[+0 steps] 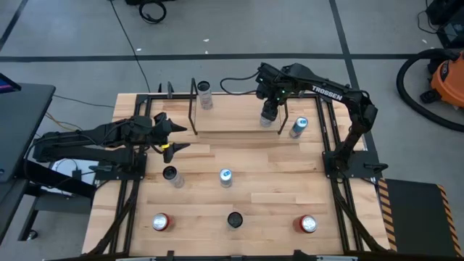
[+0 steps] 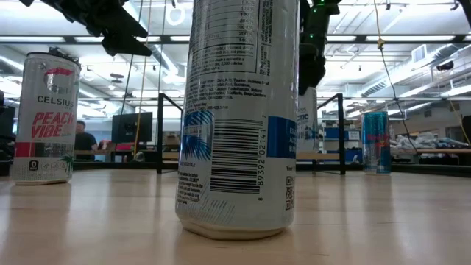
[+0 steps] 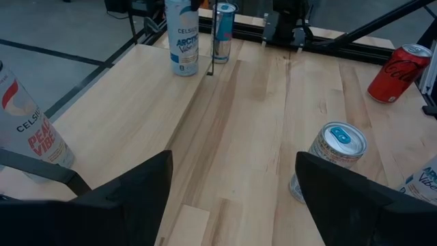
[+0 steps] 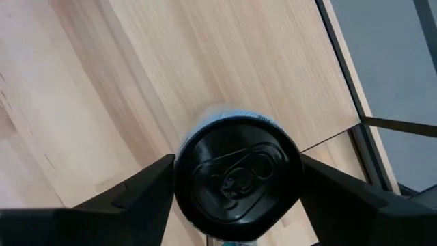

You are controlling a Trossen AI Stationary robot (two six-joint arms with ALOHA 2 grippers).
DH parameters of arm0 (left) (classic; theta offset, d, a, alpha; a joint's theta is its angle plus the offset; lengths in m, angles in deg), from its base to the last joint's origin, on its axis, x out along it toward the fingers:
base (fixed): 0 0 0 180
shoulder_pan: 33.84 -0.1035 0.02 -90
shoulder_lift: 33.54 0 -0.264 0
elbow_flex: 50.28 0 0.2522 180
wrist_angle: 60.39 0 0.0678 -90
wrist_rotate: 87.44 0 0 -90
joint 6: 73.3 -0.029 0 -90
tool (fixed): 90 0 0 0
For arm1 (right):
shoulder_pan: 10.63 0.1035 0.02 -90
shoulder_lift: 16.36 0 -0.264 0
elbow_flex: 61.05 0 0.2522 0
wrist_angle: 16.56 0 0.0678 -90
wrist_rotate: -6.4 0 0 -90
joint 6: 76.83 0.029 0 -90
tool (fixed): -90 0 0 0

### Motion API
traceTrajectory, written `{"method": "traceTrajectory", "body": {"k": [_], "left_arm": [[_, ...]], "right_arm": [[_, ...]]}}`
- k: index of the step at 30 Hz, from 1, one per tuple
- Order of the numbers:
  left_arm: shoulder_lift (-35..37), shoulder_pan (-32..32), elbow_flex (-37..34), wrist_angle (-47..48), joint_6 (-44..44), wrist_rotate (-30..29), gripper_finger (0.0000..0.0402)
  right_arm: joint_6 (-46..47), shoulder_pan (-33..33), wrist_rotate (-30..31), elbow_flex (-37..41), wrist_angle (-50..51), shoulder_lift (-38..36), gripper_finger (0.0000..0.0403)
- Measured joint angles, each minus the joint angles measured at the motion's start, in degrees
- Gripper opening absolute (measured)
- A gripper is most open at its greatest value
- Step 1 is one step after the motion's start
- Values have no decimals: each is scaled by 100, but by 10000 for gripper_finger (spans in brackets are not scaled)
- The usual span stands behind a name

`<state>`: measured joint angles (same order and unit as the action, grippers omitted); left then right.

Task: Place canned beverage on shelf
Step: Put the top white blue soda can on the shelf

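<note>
The table (image 1: 254,156) is pale butcher-block wood in a black frame, standing on a grey floor crossed by dark tape lines; in the low view, ceiling strip lights and a seated person show beyond it. The shelf (image 1: 232,119), a light board in thin black rods, sits along the table's far edge. Cans stand scattered about: two red ones near the front corners, a black-topped one between them at the front edge, a blue-topped one at mid-table.

The right arm reaches in from the right edge, bent at the elbow, wrist pointing straight down over the shelf's right end. The right gripper (image 4: 235,188) has a dark finger on each side of a black-topped can (image 4: 235,179) standing on the shelf board; the fingers look pressed to its rim, though contact is hard to confirm.

The left arm reaches in from the left edge, held well above the table, and the left gripper (image 1: 174,138) is spread wide, holding nothing.
</note>
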<state>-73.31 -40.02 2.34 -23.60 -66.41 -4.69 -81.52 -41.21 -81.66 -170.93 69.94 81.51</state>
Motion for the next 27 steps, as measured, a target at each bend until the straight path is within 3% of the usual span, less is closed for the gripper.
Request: {"method": "traceTrajectory", "body": {"k": [3, 15, 27], "left_arm": [[0, -2, 0, 0, 0, 1, 311], [0, 0, 0, 0, -1, 2, 311], [0, -1, 0, -2, -2, 1, 311]], "right_arm": [[-208, 0, -4, -8, 28, 0, 272], [-1430, -86, 187, -8, 79, -4, 276], [-2816, -598, 254, -8, -132, -4, 276]]}}
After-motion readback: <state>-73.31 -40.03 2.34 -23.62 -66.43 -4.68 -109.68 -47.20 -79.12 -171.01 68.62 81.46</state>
